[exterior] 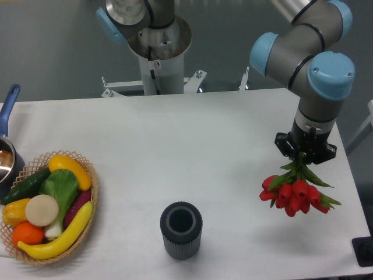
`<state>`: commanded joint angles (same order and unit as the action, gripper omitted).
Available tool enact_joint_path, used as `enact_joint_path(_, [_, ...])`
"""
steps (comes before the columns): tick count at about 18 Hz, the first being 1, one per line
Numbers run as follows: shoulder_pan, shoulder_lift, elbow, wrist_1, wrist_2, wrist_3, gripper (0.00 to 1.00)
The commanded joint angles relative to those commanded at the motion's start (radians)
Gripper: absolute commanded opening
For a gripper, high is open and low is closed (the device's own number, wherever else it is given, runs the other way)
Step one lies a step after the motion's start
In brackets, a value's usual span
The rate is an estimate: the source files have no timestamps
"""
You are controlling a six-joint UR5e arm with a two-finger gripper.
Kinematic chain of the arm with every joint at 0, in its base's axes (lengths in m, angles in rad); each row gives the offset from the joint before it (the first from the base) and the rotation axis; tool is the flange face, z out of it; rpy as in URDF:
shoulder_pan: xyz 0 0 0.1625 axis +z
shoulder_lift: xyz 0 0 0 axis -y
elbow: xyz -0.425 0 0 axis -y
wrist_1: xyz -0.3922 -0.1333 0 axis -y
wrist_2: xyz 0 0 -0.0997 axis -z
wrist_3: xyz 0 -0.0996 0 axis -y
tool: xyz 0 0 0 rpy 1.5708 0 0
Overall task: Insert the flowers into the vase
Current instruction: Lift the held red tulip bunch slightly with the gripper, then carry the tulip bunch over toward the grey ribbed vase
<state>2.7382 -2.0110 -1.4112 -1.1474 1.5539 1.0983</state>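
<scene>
Pincer (303,155) gripping tulip bunch (294,195) by stems, buds hanging down above surface (204,134), well right of ribbed vase (181,230). Bunch looking light, floppy, crushable; stem hold suiting. Needing inversion before vase.

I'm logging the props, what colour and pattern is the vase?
Dark grey, with vertical ribs down its sides; the vase shows clearly in the fixed camera view.

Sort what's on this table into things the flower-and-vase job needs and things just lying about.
Needed for the job:
- flowers, hanging buds-down from the gripper
- vase, upright with its mouth open

Just lying about:
- basket of vegetables at the left edge
- pot with a blue handle, behind the basket
</scene>
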Motion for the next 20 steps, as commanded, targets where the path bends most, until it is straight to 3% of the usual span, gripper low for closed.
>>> enact_joint_path(6, [-0.009, 0.011, 0.002, 0.005, -0.023, -0.002, 0.00])
enact_joint_path(12, [-0.003, 0.058, 0.009, 0.023, -0.234, -0.034, 0.00])
enact_joint_path(15, [0.002, 0.071, 0.011, 0.084, -0.368, -0.107, 0.00])
enact_joint_path(18, [-0.011, 0.077, 0.012, 0.202, -0.477, -0.254, 0.00])
enact_joint_path(20, [-0.026, 0.075, 0.015, 0.250, -0.556, -0.342, 0.00])
